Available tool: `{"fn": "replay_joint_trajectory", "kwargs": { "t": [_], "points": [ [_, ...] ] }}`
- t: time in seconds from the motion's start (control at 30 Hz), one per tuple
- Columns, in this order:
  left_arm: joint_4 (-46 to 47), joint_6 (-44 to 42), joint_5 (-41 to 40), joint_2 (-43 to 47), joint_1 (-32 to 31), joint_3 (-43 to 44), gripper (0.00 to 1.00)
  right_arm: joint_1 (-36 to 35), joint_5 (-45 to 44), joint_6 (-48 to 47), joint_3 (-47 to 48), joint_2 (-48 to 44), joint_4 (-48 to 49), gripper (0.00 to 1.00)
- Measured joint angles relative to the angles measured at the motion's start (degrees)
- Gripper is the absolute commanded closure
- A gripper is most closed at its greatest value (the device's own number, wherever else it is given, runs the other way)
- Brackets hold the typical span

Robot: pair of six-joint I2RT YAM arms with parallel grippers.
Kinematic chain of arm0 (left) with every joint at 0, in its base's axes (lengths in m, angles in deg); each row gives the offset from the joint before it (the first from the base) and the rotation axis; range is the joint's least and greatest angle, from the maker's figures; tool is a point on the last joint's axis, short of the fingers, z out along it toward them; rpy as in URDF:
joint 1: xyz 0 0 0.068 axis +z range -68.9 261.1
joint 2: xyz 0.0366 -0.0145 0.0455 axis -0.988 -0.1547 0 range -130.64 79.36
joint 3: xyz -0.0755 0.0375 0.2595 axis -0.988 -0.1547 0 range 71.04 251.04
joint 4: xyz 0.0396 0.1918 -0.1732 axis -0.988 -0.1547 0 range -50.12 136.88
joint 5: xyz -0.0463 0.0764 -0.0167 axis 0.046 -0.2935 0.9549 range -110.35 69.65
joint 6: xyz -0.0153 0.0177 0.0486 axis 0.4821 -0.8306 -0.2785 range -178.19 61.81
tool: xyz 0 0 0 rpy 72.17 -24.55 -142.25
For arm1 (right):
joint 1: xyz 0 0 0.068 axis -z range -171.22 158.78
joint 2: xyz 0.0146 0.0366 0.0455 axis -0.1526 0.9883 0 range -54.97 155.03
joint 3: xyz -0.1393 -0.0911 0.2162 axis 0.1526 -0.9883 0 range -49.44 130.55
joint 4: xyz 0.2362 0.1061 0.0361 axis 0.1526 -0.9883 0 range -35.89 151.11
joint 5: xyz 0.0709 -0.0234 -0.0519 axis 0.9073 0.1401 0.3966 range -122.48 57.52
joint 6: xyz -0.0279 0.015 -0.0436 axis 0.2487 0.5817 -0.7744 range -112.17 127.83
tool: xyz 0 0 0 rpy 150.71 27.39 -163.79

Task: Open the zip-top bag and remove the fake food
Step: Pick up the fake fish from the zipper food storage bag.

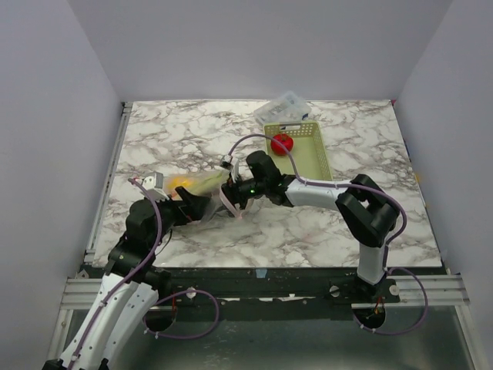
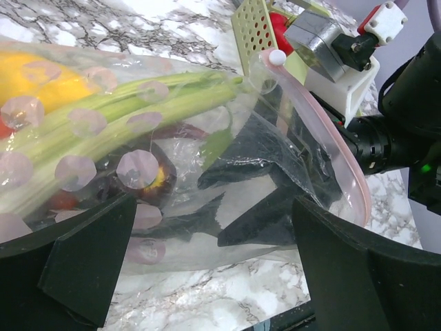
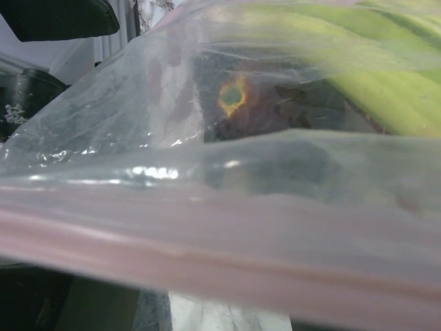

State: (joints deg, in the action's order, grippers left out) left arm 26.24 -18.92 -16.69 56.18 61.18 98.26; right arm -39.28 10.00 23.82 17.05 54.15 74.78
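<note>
The zip-top bag (image 1: 202,187) lies left of centre, its pink zip strip (image 2: 344,158) bowed open. Through the plastic I see the yellow lemon (image 2: 41,83), the pale green leek (image 2: 138,114) and the dark purple beet (image 2: 148,176). My right gripper (image 1: 233,194) reaches in through the mouth. Its dark fingers (image 2: 255,224) show apart through the plastic, holding nothing. The zip strip (image 3: 207,255) blurs across the right wrist view and hides the fingers there, with the beet (image 3: 234,96) behind it. My left gripper (image 2: 213,276) is open, hovering above the bag. A red round fruit (image 1: 282,142) lies in the basket.
The pale green slotted basket (image 1: 308,158) stands right of the bag at the back, its wall close behind the bag mouth in the left wrist view (image 2: 253,31). A clear rigid box (image 1: 283,106) sits behind the basket. White walls enclose the marble table (image 1: 347,231).
</note>
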Motion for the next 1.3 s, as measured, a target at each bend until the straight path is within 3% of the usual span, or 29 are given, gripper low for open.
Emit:
{"fn": "replay_joint_trajectory", "kwargs": {
  "t": [0.2,0.33,0.5,0.57,1.3],
  "points": [
    [-2.1,1.4,-3.1,1.4,0.2,-0.4,0.02,0.0,0.8,-0.2,0.0,0.4,-0.2,0.39],
    [-2.2,1.7,-4.3,0.6,1.0,-0.5,0.02,-0.1,1.9,-0.2,0.9,1.4,-0.3,0.50],
    [-2.2,1.9,-4.5,-1.1,1.6,-0.5,0.02,-1.2,2.4,-0.3,1.7,2.4,-0.3,0.88],
    [-2.2,1.8,-4.4,-1.0,1.8,-0.5,0.02,-1.6,2.4,-0.5,1.9,2.6,-0.7,0.98],
    [-5.4,0.4,0.7,6.2,2.7,-0.2,0.02,0.9,1.8,-19.1,7.5,-7.0,-18.5,1.00]
  ]
}}
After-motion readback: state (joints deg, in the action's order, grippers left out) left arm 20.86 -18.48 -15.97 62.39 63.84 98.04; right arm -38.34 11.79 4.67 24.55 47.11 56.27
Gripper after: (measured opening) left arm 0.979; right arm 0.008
